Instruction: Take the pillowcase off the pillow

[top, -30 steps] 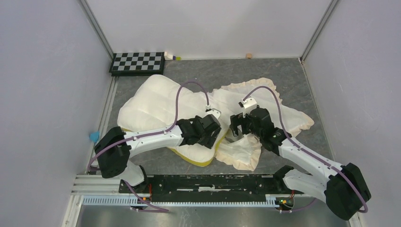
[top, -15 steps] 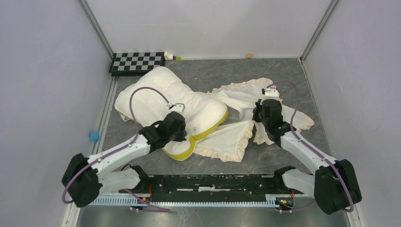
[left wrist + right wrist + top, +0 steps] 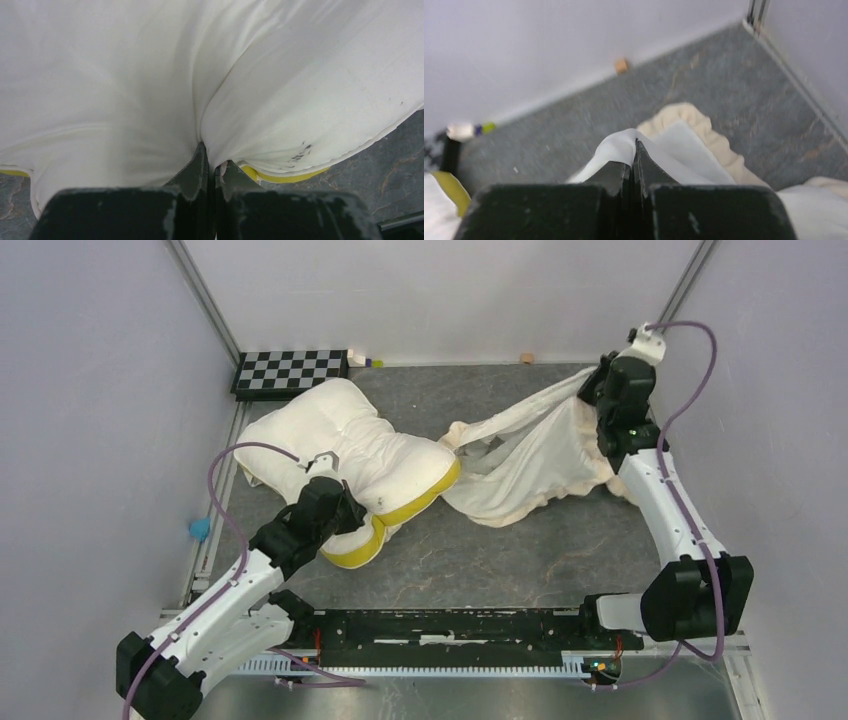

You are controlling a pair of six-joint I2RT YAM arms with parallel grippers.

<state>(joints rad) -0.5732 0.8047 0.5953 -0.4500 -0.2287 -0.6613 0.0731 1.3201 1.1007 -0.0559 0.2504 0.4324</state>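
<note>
Top external view, entries by item.

Pillow (image 3: pixel 340 440): plump, cream, left of centre on the table (image 3: pixel 480 560), long axis roughly left to right.

Pillowcase (image 3: pixel 535 445): cream face showing, stretched taut from the pillow's right end toward the far right corner. It touches that end; whether any pillow corner sits inside cannot be told.

Left gripper (image 3: pixel 352 518): fingers clamped on a pinch of pillow fabric by its yellow-banded near edge; the left wrist view shows the jaws together on cloth.

Right gripper (image 3: pixel 603 390): held up at the far right, jaws pinched on a fold of pillowcase.

Governing relation: the case spans the gap between pillow and right gripper, its stretch line pointing rightward and away from the pillow. The right arm is nearer the case; the left anchors the pillow. Judgement: a pull along that line should part them.
</note>
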